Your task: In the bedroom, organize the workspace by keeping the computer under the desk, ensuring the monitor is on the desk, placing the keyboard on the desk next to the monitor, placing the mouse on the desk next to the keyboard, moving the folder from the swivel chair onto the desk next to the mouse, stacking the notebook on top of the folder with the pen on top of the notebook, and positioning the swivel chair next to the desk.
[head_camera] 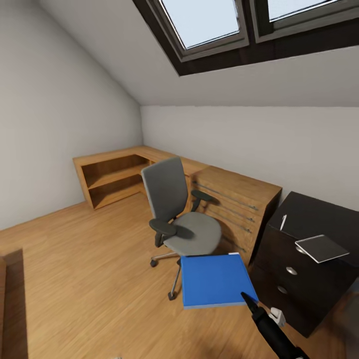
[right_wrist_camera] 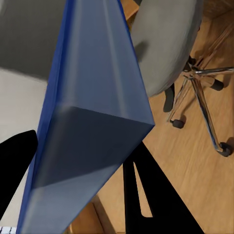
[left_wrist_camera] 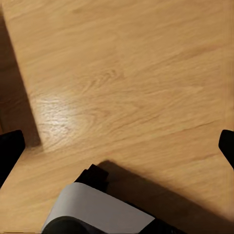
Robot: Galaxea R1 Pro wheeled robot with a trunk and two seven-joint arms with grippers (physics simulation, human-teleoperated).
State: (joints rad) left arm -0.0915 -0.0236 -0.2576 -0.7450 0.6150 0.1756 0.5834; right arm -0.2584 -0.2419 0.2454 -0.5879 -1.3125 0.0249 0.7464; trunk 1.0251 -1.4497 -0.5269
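Folder (head_camera: 215,281): lower centre, in the air, off the chair (head_camera: 192,232).
Right gripper (head_camera: 249,300): fingers pinching its corner edge.
Feel: light, stiff, slick; sags from one corner, so support midway.
Left gripper (left_wrist_camera: 117,146): spread wide, empty, over floor (left_wrist_camera: 122,73).

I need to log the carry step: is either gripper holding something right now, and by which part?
The right gripper holds the blue folder by its near edge; the left gripper is open over bare floor.

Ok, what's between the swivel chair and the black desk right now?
In the head view, the light wooden chest of drawers stands between swivel chair and desk; nearer the camera, the right gripper holds the folder there.
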